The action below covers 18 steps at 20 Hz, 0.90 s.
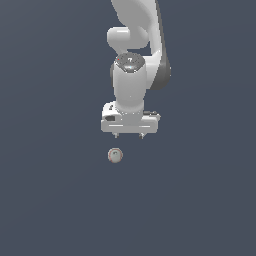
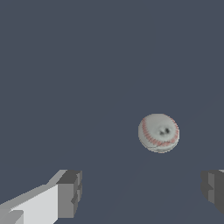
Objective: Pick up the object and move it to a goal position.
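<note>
Resting alone on the dark tabletop (image 1: 50,200), a small stitched ball (image 1: 115,155), below and slightly toward the exterior view's left of the wide-open, empty claw (image 1: 128,135), apart from both fingers (image 2: 70,192), not yet between them.

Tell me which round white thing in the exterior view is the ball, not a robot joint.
The small grey-white ball with thin red stitching, lying apart below the open hand; the round white joints sit on the arm above.
</note>
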{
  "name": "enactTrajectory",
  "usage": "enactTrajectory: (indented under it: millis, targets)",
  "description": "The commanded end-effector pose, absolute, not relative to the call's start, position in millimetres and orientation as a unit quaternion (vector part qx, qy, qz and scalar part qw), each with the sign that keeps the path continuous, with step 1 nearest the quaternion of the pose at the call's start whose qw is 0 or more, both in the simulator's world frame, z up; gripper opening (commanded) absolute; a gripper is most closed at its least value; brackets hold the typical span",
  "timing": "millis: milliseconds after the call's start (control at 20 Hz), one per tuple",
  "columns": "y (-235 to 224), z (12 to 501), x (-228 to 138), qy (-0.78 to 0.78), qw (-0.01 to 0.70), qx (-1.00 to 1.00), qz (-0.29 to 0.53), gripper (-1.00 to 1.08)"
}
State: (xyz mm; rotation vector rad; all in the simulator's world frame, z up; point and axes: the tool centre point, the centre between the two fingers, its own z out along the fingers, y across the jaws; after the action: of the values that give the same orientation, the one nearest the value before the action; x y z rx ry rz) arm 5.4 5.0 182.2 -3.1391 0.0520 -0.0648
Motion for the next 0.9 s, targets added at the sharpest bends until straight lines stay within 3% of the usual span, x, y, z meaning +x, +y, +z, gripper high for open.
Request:
enactTrajectory:
  millis: [0,850]
  targets:
    - [5,182,5,0.017,0.001,-1.000,-0.021,1.00]
    - [-7,193,4,0.010,-0.012,-1.000,-0.022,1.00]
